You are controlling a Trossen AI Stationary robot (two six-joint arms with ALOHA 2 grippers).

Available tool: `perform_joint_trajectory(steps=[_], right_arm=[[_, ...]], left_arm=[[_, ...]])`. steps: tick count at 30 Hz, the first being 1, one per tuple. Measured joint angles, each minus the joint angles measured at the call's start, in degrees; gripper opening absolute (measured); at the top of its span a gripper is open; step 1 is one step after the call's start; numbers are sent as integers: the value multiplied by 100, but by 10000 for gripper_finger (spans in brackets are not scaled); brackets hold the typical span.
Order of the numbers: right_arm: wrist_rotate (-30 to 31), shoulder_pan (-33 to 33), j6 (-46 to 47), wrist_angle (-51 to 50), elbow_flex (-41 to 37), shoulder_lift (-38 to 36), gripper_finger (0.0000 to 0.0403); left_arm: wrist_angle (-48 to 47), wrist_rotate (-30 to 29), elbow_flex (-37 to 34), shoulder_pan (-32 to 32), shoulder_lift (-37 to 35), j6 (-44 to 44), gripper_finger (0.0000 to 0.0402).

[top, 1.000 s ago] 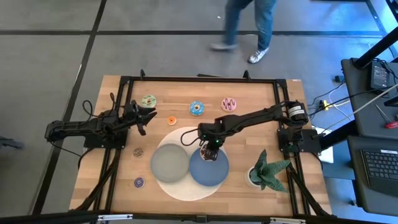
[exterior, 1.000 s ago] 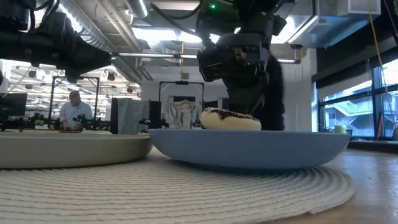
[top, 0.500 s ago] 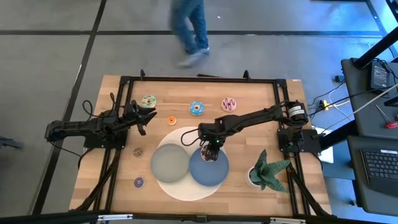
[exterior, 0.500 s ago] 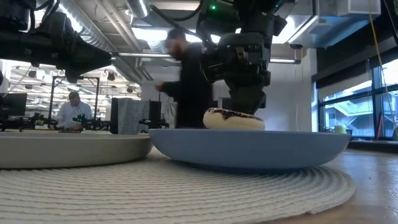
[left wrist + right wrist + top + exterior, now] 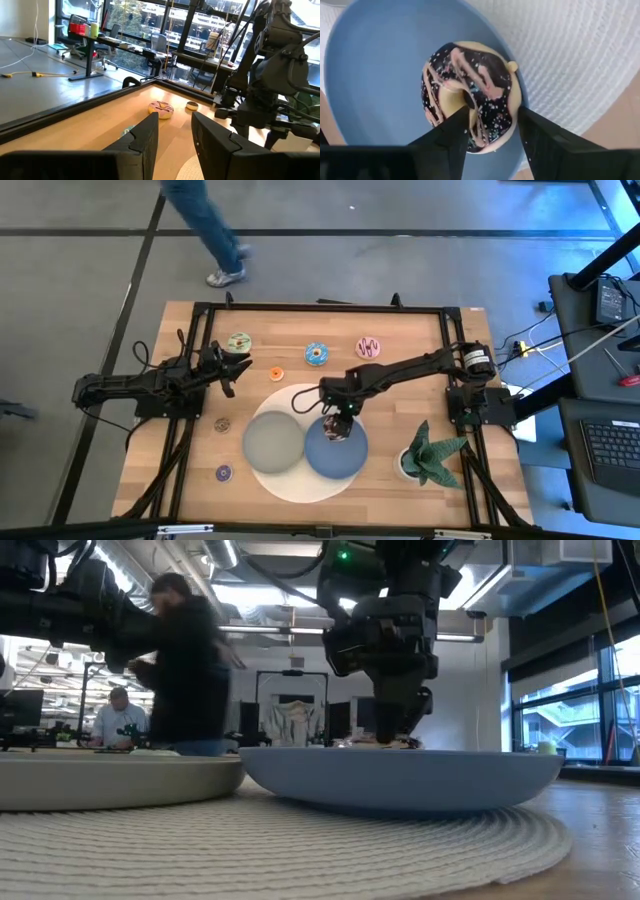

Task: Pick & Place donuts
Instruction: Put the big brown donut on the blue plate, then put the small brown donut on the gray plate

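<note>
The chocolate donut with sprinkles [image 5: 470, 95] lies flat in the blue plate [image 5: 370, 75], its top just showing over the rim in the low view. My right gripper [image 5: 492, 114] hangs open just above it, one finger on each side of its near part, without touching. On the wood lie the yellow-green [image 5: 239, 341], orange [image 5: 276, 374], blue [image 5: 318, 353], pink [image 5: 368, 347], brown [image 5: 222, 423] and purple [image 5: 224, 473] donuts. My left gripper [image 5: 235, 365] waits open near the yellow-green donut, nothing between its fingers [image 5: 150, 132].
A grey plate [image 5: 272, 442] sits beside the blue plate [image 5: 350, 460] on a round white woven mat [image 5: 300, 485]. A potted plant [image 5: 430, 455] stands at the near right. A black frame [image 5: 320, 308] runs round the table. A person [image 5: 205, 220] walks on the floor beyond the far edge.
My right gripper has opened and let go of the chocolate donut. The donut, held above the plate's rim a second ago, has dropped and now lies flat in the blue plate. Beyond the table a person has walked from right to left.
</note>
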Motion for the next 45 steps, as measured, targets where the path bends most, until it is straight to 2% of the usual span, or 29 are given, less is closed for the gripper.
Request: perform_joint_trajectory(steps=[7, 12, 17, 19, 27, 29, 34, 41, 45], right_arm=[[113, -19, -4, -133, -7, -71, 177], [444, -82, -22, -322, -7, -326, 174], [517, -221, -244, -444, -7, -611, 177], [681, -305, -330, -606, -7, -769, 177], [1961, -583, -785, -1013, -22, -1659, 173], [2006, -651, -977, -995, -162, -1915, 174], [1945, -956, -1031, -725, -795, -2704, 172], [2166, -1278, -692, 511, -1966, -3911, 172], [2185, -1359, -192, 1064, -2531, -4318, 174]], left_arm=[[0, 0, 0, 0, 0, -55, 114], [67, -2, 0, 0, -2, -345, 114], [99, -22, 0, 1, -2, -346, 114], [96, -22, 0, 2, -2, -349, 114], [139, 2, 0, 2, -2, -478, 114], [175, 28, 0, 0, -2, -614, 117], [175, 18, 0, 0, -2, -747, 152], [169, -214, 0, 0, -2, -751, 226], [169, -70, 0, 0, -2, -1166, 246]])
